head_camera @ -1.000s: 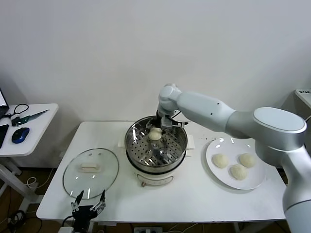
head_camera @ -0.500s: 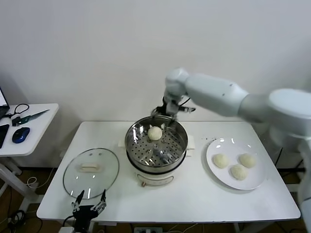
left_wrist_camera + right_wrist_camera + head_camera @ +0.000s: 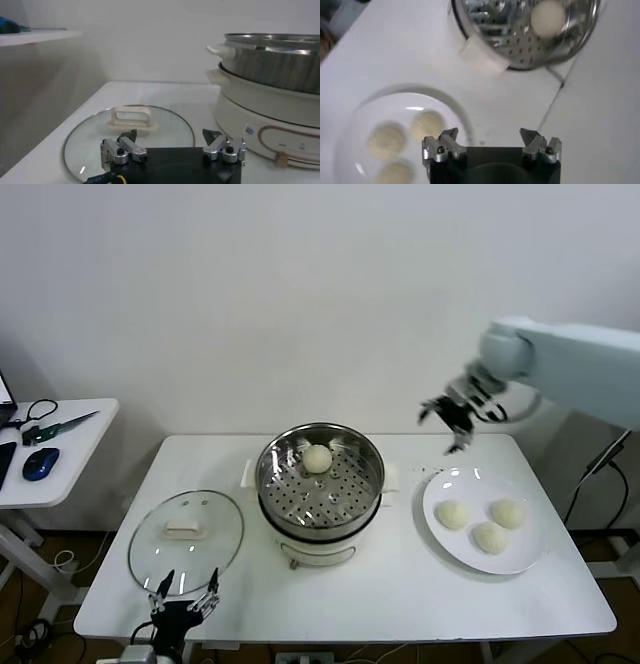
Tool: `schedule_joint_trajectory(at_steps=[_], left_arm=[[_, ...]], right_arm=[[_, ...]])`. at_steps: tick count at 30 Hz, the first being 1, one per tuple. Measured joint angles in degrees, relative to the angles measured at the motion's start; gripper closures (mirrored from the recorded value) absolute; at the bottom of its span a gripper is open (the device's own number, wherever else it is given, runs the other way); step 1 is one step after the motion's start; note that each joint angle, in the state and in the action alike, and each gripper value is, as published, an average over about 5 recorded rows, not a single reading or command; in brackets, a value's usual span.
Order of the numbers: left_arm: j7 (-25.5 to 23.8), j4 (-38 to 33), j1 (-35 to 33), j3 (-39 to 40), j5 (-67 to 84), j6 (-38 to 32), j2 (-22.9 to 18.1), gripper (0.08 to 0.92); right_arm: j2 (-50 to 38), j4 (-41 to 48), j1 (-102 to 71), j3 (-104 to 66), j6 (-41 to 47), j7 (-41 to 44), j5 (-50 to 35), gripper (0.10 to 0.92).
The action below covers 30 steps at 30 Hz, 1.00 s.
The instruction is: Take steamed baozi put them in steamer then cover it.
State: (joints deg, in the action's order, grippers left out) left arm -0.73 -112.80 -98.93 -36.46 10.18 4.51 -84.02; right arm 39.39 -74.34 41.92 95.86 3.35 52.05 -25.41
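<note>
The steel steamer (image 3: 330,496) stands mid-table on its white pot base, holding one baozi (image 3: 318,458) at its far side. Three more baozi (image 3: 453,515) (image 3: 508,513) (image 3: 491,537) lie on a white plate (image 3: 530,562) to the right. My right gripper (image 3: 452,420) hangs open and empty in the air above the plate's far left edge. Its wrist view shows the plate (image 3: 395,100), a bun (image 3: 427,125) and the steamer (image 3: 520,50) below the gripper (image 3: 490,134). The glass cover (image 3: 160,552) lies flat left of the steamer. My left gripper (image 3: 185,594) is parked open at the table's front edge, just short of the cover (image 3: 150,140).
A small side table (image 3: 70,474) at the far left carries a blue mouse (image 3: 40,462) and cables. The white wall runs close behind the table. The pot base has side handles (image 3: 247,474) sticking out.
My right gripper left the baozi in the steamer, rose, and swung right to hang over the plate's edge. The left arm has not moved.
</note>
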Motion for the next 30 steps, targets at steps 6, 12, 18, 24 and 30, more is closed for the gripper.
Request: schedule_joint_trajectory(at_steps=[6, 12, 18, 24, 30], left_arm=[[0.00, -0.01, -0.30, -0.39, -0.01, -0.10, -0.15, 0.177], [0.01, 0.00, -0.58, -0.48, -0.18, -0.23, -0.55, 0.177], [0.08, 0.34, -0.84, -0.48, -0.25, -0.60, -0.67, 0.177], [0.13, 0.69, -0.94, -0.52, -0.25, -0.84, -0.58, 0.177], [0.21, 0.97, -0.96, -0.56, -0.24, -1.06, -0.47, 0.177]], right_arm=[[-2.59, 1.82, -8.75, -6.10, 4.85, -1.16, 0.05, 0.203], [-2.33, 5.47, -16.39, -11.87, 7.17, -1.65, 1.16, 0.203], [-0.59, 9.15, -22.02, -16.08, 8.55, -2.19, 2.12, 0.203], [1.97, 12.48, -26.38, -19.28, 9.45, -2.78, 2.69, 0.203], [4.47, 15.24, -29.02, -20.98, 9.86, -3.19, 3.55, 0.206]])
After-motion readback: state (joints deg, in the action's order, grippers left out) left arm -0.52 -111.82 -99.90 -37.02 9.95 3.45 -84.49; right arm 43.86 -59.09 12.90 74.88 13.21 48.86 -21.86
